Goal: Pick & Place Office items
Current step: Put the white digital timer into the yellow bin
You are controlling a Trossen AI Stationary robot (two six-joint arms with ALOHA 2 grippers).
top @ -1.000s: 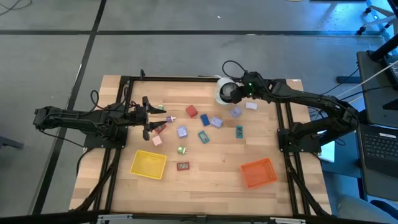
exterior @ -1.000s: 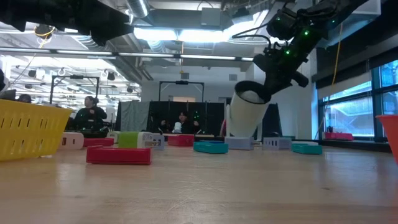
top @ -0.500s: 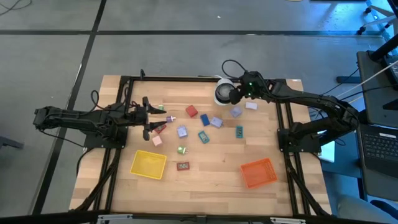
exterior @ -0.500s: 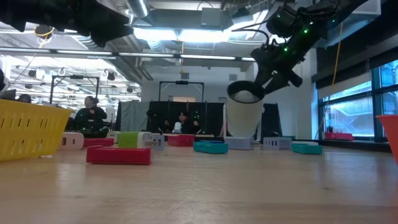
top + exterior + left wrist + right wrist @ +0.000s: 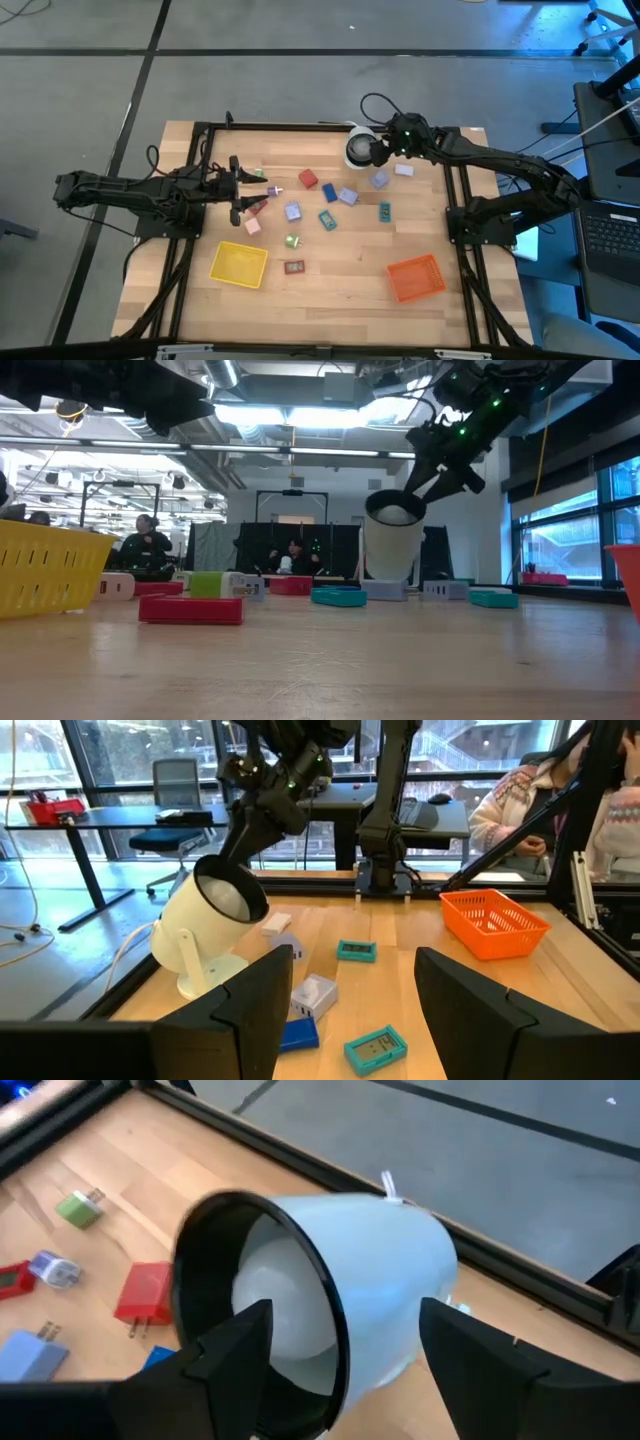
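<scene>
1. High view first: the right gripper (image 5: 377, 151) sits at the far side of the table, right next to the white lamp (image 5: 358, 149) with the dark rim. Its fingers are spread apart. The dark rim of the lamp shows between them in the right wrist view, and I can't tell if they actually touch it. In the low view the lamp (image 5: 391, 543) stands tilted on the table with that gripper (image 5: 428, 480) just above its rim.

2. The left gripper (image 5: 248, 190) hangs over the left part of the table with its fingers open (nothing between them in the left wrist view). It's just beside a small pink piece (image 5: 259, 204).

3. The office items are scattered loose across the middle of the wooden table (image 5: 360, 280), none of them in a tray:
   - a red block (image 5: 307, 180) and a blue block (image 5: 329, 193) close together
   - lavender pieces (image 5: 347, 196) near the centre, one more (image 5: 380, 181) just by the lamp
   - two teal pieces (image 5: 327, 219) and (image 5: 385, 211)
   - a small green piece (image 5: 292, 241) and a red flat piece (image 5: 294, 267) nearer the front edge

4. The yellow tray (image 5: 238, 263) sits front left and the orange tray (image 5: 415, 277) front right, well apart from each other.

5. Low view also shows people seated in the room beyond the table (too far off to say more).
</scene>
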